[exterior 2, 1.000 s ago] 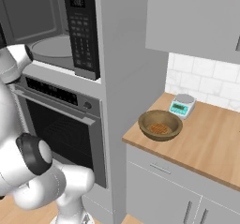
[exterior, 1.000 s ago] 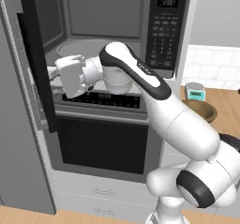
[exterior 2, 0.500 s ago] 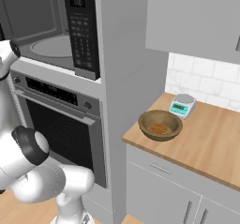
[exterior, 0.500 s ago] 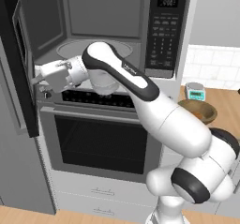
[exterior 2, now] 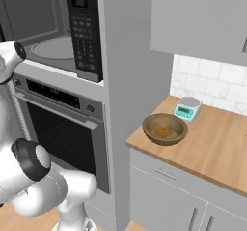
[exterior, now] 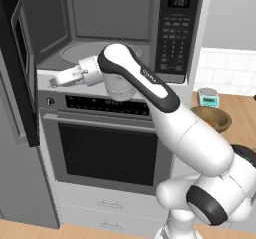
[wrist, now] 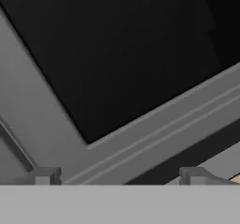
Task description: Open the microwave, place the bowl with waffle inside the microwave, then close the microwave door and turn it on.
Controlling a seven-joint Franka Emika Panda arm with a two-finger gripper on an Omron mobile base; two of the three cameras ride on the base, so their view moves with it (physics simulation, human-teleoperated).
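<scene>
The microwave (exterior: 110, 28) stands open, its grey cavity and round glass turntable (exterior: 95, 53) exposed. The microwave door (exterior: 22, 73) is swung out to the left, edge-on to the left base camera. The gripper (exterior: 54, 82) reaches leftward below the cavity's front edge, near the door; in the hand view its fingertips (wrist: 46, 175) sit well apart, holding nothing, facing the door's dark window. The bowl with waffle (exterior 2: 165, 129) rests on the wooden counter (exterior 2: 217, 148), just beside the kitchen scale (exterior 2: 187, 108). The steel oven (exterior: 105, 143) below is shut.
</scene>
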